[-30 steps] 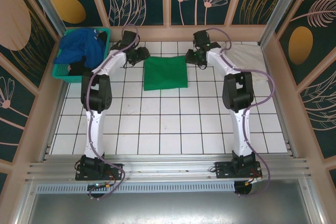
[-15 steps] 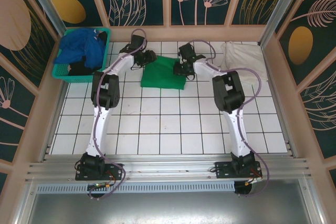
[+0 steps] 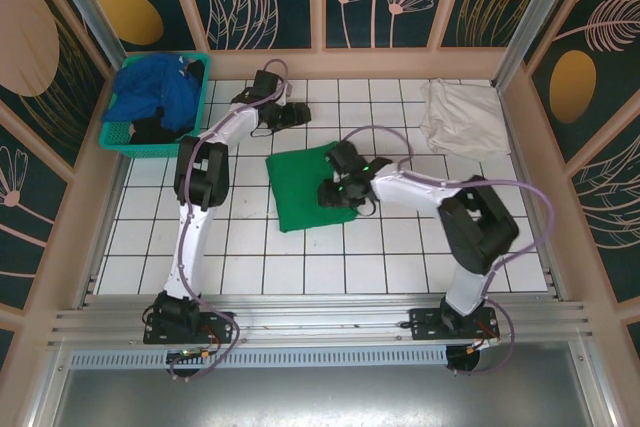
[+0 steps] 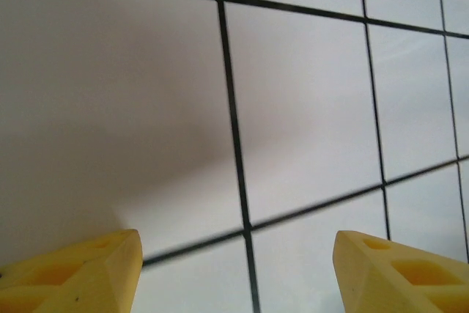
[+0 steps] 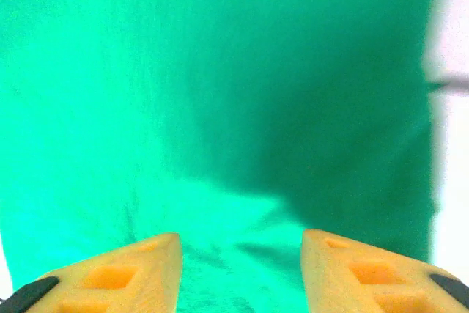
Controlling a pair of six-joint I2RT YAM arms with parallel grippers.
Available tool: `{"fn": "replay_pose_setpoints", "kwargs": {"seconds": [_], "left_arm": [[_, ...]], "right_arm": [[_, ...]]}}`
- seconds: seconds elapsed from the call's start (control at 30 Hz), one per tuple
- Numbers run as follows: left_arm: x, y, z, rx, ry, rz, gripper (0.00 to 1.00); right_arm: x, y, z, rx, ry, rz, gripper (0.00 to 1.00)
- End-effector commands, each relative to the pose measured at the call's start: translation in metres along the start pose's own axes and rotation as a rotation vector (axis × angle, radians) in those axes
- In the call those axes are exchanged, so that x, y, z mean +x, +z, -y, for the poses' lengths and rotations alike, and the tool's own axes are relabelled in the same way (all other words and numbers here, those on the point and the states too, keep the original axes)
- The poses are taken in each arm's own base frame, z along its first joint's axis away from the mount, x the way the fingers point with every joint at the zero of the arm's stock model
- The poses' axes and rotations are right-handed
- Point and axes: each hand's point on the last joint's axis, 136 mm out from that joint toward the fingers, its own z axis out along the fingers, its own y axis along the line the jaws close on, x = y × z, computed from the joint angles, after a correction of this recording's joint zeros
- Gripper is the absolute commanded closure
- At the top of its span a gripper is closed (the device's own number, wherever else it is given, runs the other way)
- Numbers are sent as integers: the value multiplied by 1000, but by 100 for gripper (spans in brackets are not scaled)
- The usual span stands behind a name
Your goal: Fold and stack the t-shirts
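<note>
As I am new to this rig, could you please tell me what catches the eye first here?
The bright green t-shirt, folded into a rectangle, lies mid-table, with the right claw open over it. A blue t-shirt is heaped in the teal basket at the far left corner, and a cream-white t-shirt lies folded at the far right.

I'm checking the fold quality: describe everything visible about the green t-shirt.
The green t-shirt is plain bright green soft cloth, folded into a rough, slightly skewed rectangle, lying flat on the white tiled table near its middle. The right gripper, jaws apart, is over its right part; whether they touch is unclear.
</note>
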Motion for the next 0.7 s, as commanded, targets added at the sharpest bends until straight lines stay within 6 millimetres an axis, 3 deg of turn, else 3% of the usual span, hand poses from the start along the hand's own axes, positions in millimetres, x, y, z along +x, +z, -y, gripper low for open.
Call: {"fn": "replay_pose_setpoints", "kwargs": {"seconds": [0.0, 0.13, 0.23, 0.3, 0.43, 0.5, 0.57, 0.67], "left_arm": [[-29, -63, 37, 25, 54, 108, 29], [-12, -106, 32, -44, 27, 157, 28], [28, -134, 30, -33, -14, 179, 28], [65, -146, 29, -41, -36, 180, 26], [140, -142, 31, -38, -40, 96, 28], [178, -132, 14, -68, -71, 40, 28], [202, -126, -2, -86, -95, 9, 29], [219, -117, -22, -142, -108, -23, 44]], "right_arm": [[-41, -18, 30, 48, 63, 119, 49], [-58, 7, 37, 16, 44, 97, 44], [-60, 26, 38, 19, 25, 75, 42], [-59, 40, 35, -6, 2, 48, 41], [-55, 58, 34, -24, -7, 13, 41], [-49, 63, 34, -32, -2, -3, 41], [-43, 67, 36, -37, 5, -12, 41], [-30, 75, 32, -29, -4, -35, 44]]}}
